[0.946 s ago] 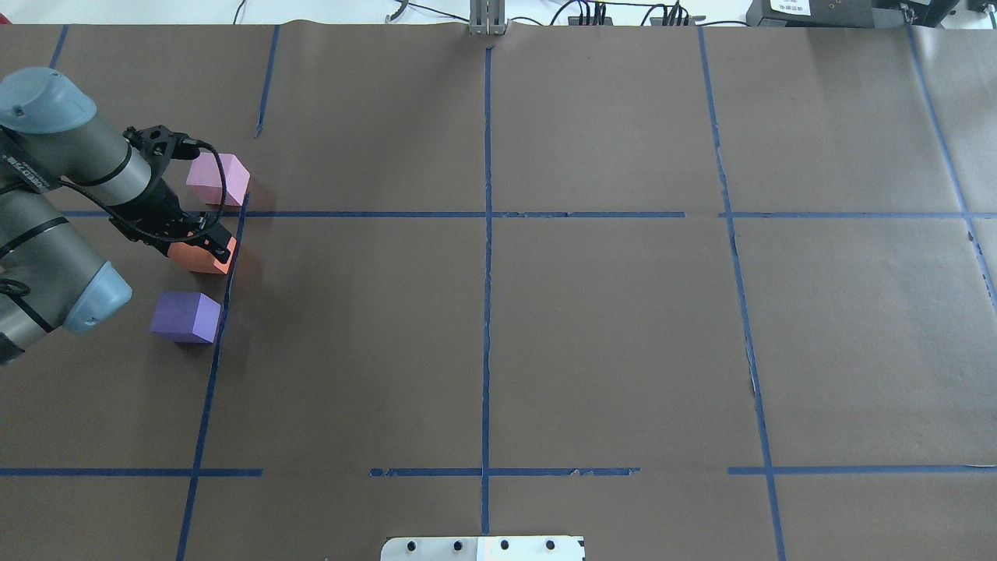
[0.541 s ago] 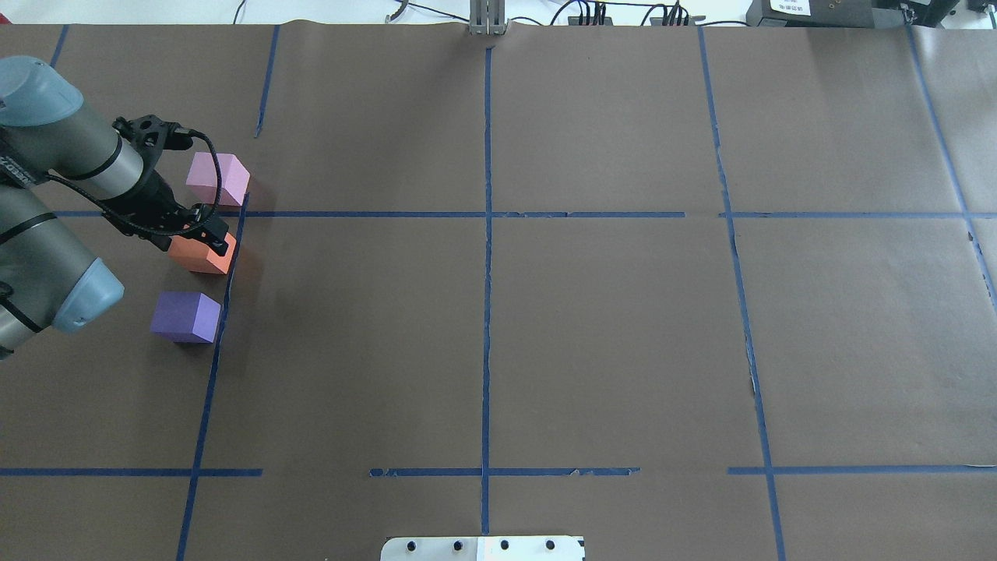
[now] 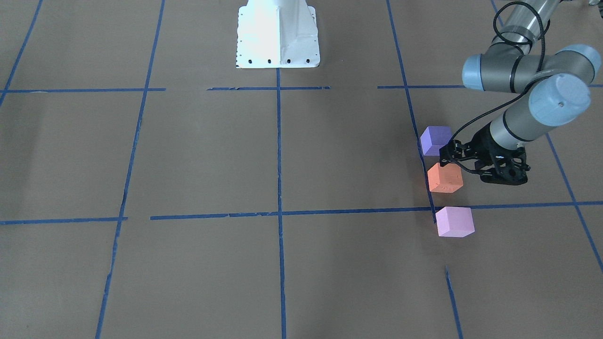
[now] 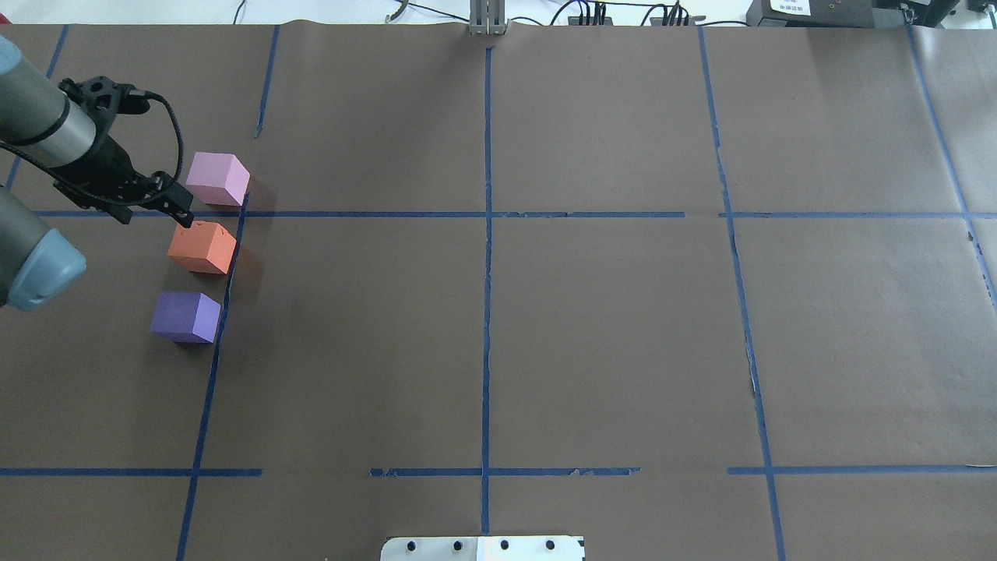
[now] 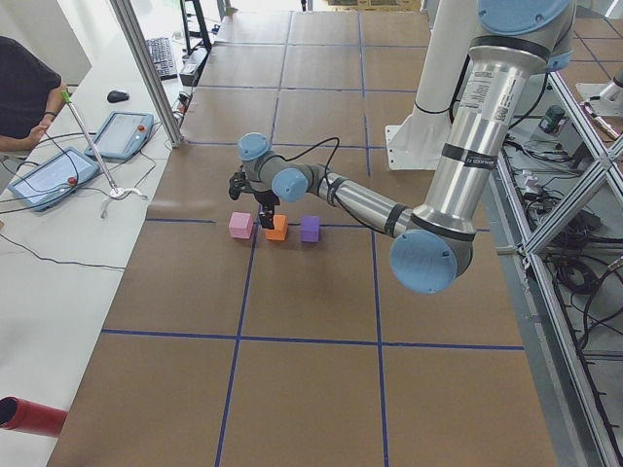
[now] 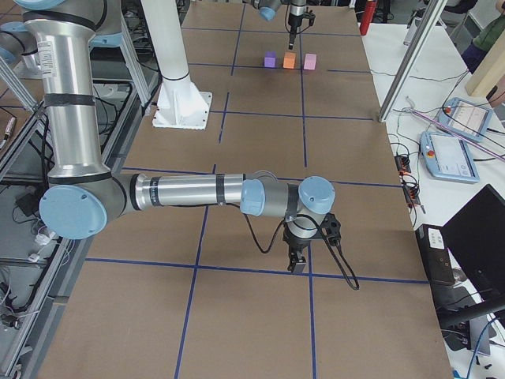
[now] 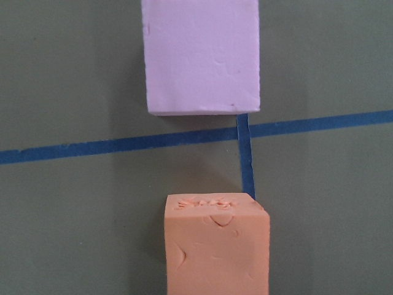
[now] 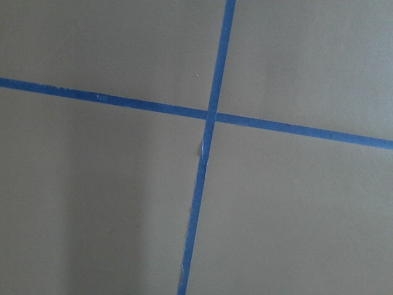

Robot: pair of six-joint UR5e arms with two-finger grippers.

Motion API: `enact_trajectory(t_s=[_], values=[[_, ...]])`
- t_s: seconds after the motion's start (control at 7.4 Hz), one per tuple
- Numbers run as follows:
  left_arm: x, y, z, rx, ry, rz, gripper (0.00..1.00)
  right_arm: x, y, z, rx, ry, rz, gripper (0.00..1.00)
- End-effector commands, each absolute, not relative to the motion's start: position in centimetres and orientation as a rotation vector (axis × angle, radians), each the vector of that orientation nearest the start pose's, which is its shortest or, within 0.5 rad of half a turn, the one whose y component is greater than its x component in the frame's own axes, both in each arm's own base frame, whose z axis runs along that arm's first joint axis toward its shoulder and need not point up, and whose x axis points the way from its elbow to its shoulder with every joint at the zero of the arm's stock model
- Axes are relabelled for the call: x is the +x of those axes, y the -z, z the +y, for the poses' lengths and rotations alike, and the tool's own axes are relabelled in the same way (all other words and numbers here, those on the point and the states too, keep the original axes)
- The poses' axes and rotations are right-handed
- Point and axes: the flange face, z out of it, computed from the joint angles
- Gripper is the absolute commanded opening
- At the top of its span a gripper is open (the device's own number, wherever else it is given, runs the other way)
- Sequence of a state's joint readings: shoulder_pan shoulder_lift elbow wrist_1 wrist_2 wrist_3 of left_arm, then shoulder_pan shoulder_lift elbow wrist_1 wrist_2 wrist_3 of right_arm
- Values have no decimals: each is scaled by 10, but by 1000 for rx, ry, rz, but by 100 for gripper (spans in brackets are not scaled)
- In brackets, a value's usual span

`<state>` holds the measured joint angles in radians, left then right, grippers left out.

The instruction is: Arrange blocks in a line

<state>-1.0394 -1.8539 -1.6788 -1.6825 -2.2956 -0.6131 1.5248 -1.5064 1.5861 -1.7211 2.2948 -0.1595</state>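
Three blocks stand in a line along a blue tape line at the table's left: pale pink (image 4: 218, 179), orange (image 4: 202, 248) and violet-purple (image 4: 185, 317). In the front view they are pink (image 3: 454, 221), orange (image 3: 444, 177) and purple (image 3: 435, 140). My left gripper (image 4: 181, 206) is open and empty, raised just above and left of the orange block, touching none. The left wrist view shows the pink block (image 7: 199, 55) and the orange block (image 7: 216, 246) with a gap between them. My right gripper (image 6: 298, 264) hovers low over bare paper far from the blocks; I cannot tell whether it is open.
Brown paper with a blue tape grid (image 4: 486, 234) covers the table. The white robot base (image 3: 277, 33) stands at the near middle edge. Cables and boxes (image 4: 826, 12) lie along the far edge. An operator and tablets (image 5: 44, 170) are at a side bench.
My left gripper has let go of the orange block and drawn back up and to the left. The orange block stays in place between the other two.
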Motion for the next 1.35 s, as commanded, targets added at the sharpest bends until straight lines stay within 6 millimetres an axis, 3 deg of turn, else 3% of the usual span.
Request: enact_trajectory(t_s=[0.0, 0.14, 0.54, 0.68, 0.95, 1.22], values=[[163, -436, -573, 91, -63, 827, 100, 44, -636, -516, -25, 171, -727, 100], [113, -458, -574, 147, -106, 804, 100, 44, -637, -515, -26, 171, -727, 100], [8, -544, -551, 174, -122, 791, 100, 44, -637, -515, -26, 171, -727, 100], [-14, -578, -538, 201, -125, 831, 100, 44, -637, -515, -26, 171, -727, 100], [-18, -625, -509, 164, -106, 878, 100, 44, -637, -515, -26, 171, -727, 100], [-22, -632, -505, 141, -82, 906, 100, 44, -637, -515, -26, 171, -727, 100]])
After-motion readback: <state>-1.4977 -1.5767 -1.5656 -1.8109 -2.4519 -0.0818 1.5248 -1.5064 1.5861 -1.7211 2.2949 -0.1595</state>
